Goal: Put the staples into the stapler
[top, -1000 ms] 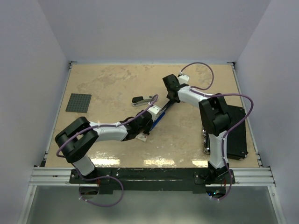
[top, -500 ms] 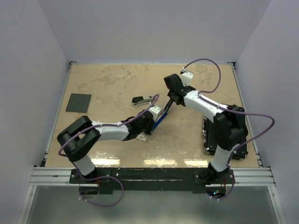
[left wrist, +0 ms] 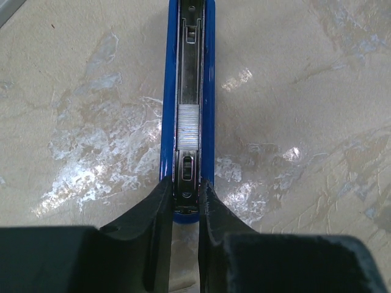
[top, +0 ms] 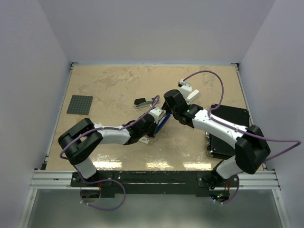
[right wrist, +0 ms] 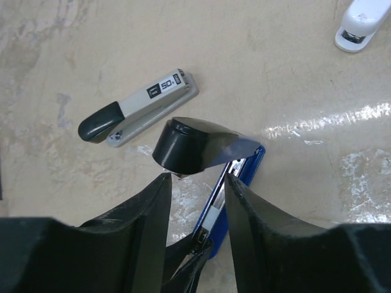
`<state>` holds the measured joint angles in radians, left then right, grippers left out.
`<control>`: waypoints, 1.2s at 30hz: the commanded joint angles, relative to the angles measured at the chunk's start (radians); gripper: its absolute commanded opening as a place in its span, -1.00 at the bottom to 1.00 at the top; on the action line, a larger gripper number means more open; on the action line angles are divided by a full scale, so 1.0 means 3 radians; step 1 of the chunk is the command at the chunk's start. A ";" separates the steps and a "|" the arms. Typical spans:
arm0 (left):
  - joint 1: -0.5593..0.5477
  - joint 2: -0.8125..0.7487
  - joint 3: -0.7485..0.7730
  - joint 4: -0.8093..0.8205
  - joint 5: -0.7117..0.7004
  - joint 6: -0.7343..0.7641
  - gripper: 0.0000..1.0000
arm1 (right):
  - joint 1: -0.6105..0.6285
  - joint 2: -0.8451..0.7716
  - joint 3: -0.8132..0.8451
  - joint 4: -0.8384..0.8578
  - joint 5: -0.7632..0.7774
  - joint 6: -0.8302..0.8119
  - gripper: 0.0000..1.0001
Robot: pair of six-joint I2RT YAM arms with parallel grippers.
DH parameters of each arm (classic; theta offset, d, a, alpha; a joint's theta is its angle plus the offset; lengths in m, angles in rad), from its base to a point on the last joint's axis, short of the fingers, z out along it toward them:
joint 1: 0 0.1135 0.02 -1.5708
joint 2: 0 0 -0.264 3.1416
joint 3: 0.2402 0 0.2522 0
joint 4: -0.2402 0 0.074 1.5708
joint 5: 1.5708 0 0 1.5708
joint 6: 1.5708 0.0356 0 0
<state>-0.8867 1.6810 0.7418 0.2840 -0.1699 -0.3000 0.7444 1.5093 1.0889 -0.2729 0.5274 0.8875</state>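
Counter point(top: 109, 80), beige marbled, L to R. Far left: dark grey studded square plate point(top: 79, 104), well apart from the rest. Next, left fingers point(left wrist: 146, 238), clamped on near end of long blue plastic stapler point(left wrist: 209, 91), one each side. Silvery strip of staples point(left wrist: 187, 125) lies in that stapler's open metal channel, just ahead of the fingertips, not touching them. Small whitish box point(top: 145, 139) sits on counter beside left wrist. Grey stapler w/ black end point(right wrist: 140, 107) lies flat farther back, near the blue stapler but apart. Right fingers point(right wrist: 143, 226) stand apart over blue stapler's far end. Black rounded lid point(right wrist: 195, 146), tilted up, sits at their tips and hides the channel there; can't tell if they grip it. White stapler point(right wrist: 360, 24) lies further right, apart. Black tray point(top: 237, 116) at right edge.
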 commanded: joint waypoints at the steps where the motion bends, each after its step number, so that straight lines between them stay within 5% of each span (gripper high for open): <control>1: 0.0041 -0.0055 -0.0074 0.0378 -0.0057 -0.0319 -0.92 | 0.0121 -0.0199 -0.0306 0.0061 -0.0250 0.0069 -0.09; 8: 0.0041 -0.0101 -0.0248 0.0587 -0.0037 -0.0472 -0.69 | 0.0136 -0.0337 -0.0613 0.0474 -0.0454 0.0002 -0.02; 25: 0.0041 -0.0035 -0.0233 0.0536 -0.0154 -0.0600 -0.68 | 0.0131 -0.0449 -0.0930 0.0797 -0.0567 -0.0028 -0.01; 36: 0.0016 -0.0157 -0.0126 0.0219 -0.0195 -0.0513 0.08 | 0.0131 -0.0731 -0.1088 0.0716 -0.0388 -0.0039 0.00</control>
<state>-0.8772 1.6752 0.6731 0.3798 -0.2035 -0.4534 0.7872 1.3323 0.7784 -0.0742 0.3588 0.8814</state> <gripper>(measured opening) 0.474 0.496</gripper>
